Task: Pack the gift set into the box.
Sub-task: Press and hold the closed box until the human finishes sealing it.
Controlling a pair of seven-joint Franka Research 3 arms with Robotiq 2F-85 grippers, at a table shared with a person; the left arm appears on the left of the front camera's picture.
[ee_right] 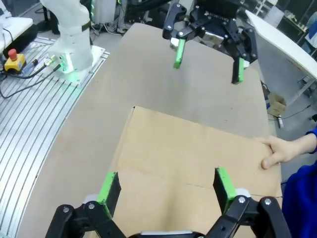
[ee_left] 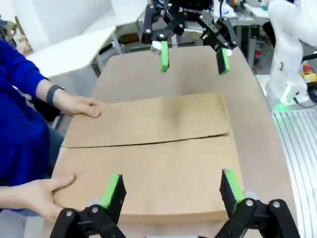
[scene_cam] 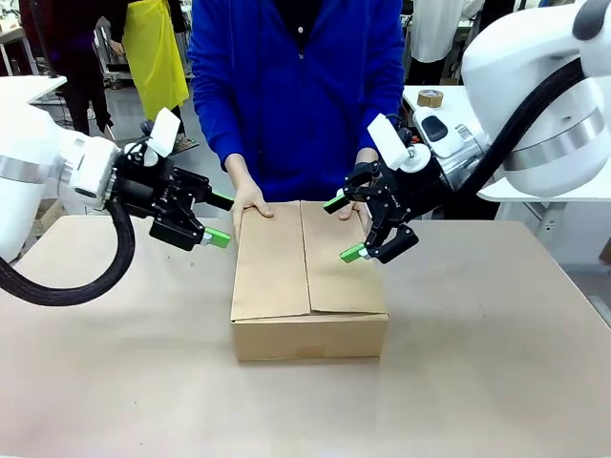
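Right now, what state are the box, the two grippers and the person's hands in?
Box: flaps folded shut, seam down the middle.
Left gripper: open, empty, at the box's left side.
Right gripper: open, empty, at the box's right side.
Hands: resting on the box's far edge.

Tan tabletop (scene_cam: 496, 382) takes up the whole lower half of the front view. There's a white side table (scene_cam: 449, 93) upper right with a tape roll (scene_cam: 431, 97) on it. In the right wrist view, a ribbed metal plate (ee_right: 29, 139) runs down the left, with a red stop button (ee_right: 12, 53) upper left.
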